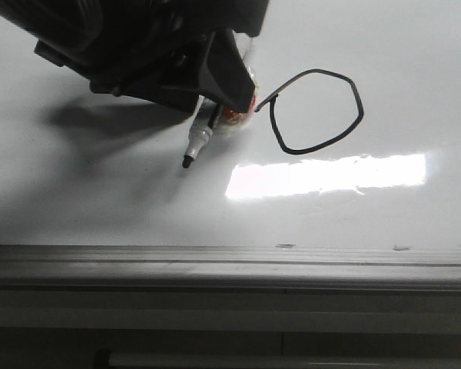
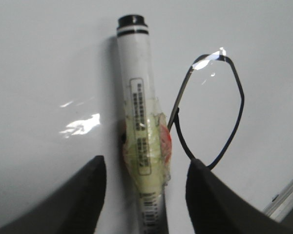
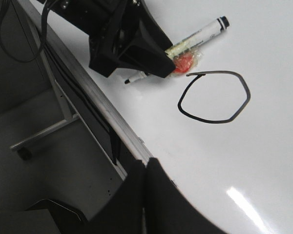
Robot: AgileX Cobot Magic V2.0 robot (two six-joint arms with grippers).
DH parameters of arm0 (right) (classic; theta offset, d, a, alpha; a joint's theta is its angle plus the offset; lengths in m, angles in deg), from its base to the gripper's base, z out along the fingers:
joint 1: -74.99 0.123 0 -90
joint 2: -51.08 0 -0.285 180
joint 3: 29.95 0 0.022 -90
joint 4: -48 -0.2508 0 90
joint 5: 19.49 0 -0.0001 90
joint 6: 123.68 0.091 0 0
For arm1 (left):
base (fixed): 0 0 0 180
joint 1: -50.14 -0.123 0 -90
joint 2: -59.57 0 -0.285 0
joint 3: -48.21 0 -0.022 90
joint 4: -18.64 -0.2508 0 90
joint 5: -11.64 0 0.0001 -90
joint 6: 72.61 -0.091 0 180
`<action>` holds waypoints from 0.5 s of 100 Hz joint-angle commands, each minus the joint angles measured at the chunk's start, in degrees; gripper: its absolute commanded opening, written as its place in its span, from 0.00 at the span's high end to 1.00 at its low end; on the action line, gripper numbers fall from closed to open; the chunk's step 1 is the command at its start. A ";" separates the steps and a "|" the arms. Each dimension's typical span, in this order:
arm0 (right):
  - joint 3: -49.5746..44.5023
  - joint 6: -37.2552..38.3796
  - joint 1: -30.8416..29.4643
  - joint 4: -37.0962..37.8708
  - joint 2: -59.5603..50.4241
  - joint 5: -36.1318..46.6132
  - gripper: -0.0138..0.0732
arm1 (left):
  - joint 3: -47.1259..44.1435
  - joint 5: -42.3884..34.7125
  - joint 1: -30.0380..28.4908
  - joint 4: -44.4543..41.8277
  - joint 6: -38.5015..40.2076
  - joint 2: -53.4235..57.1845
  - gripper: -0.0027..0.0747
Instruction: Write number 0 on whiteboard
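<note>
The number 0 (image 1: 315, 71) is a thin black angular loop with a short tail on the whiteboard (image 1: 100, 192). It also shows in the left wrist view (image 2: 242, 100) and the right wrist view (image 3: 247, 95). A white marker (image 1: 198, 142) with a taped, orange-marked middle lies on the board left of the loop, its tip pointing to the board's near edge. My left gripper (image 2: 146, 161) is open around the marker (image 2: 136, 87), with a gap on each side. My right gripper (image 3: 147, 163) is shut and empty, over the board's near edge, apart from the loop.
A grey metal rail (image 1: 215, 257) runs along the board's near edge. A bright rectangular glare patch (image 1: 326, 175) lies below the loop. Beyond the rail, a stand leg with a caster (image 3: 23, 153) and a hanging cable (image 3: 19, 53) show.
</note>
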 commanded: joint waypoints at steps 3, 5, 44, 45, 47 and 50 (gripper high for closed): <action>1.30 0.36 -0.33 1.82 0.00 4.65 0.92 | 0.68 5.24 -0.75 -0.60 0.53 -0.17 0.38; 1.30 0.36 -0.33 1.82 0.00 4.80 0.92 | 0.68 5.26 -0.75 -0.60 0.53 -0.17 0.38; 1.30 0.36 -0.33 7.23 -1.32 6.06 0.92 | 0.68 6.45 2.55 -0.60 0.53 11.18 0.39; 1.30 0.36 -0.33 7.73 -1.54 6.17 0.92 | 0.68 6.88 2.88 -0.60 0.53 11.94 0.40; 1.30 0.36 -0.33 8.28 -1.80 6.29 0.92 | 0.68 7.33 3.19 -0.76 0.53 12.70 0.40; 1.30 0.36 -0.33 9.53 -2.28 6.53 0.92 | 0.68 8.33 3.86 -1.11 0.53 14.57 0.41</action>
